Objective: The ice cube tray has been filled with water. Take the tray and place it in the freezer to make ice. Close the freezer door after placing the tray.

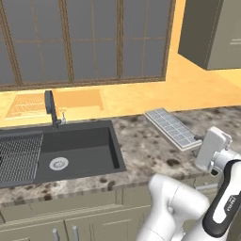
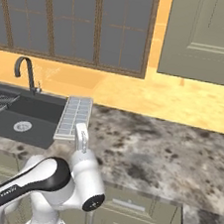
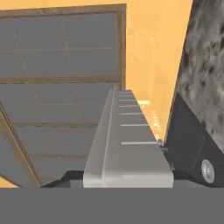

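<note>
- The claw (image 2: 81, 136) is sitting at the near end of the ice cube tray (image 1: 172, 128); its fingers are closing around that end, gripping it.
- The tray is held in the air above the speckled stone counter (image 1: 146, 150), just right of the dark matte sink (image 1: 75, 150).
- The tray is a narrow whitish-grey rectangle with a grid of small square cells; the water (image 2: 76, 112) is showing as a pale blue surface.
- In the hand view, the tray (image 3: 127, 144) is running away from the camera, smooth and pale.
- Bare counter is lying open to the tray's right (image 2: 178, 153).
</note>
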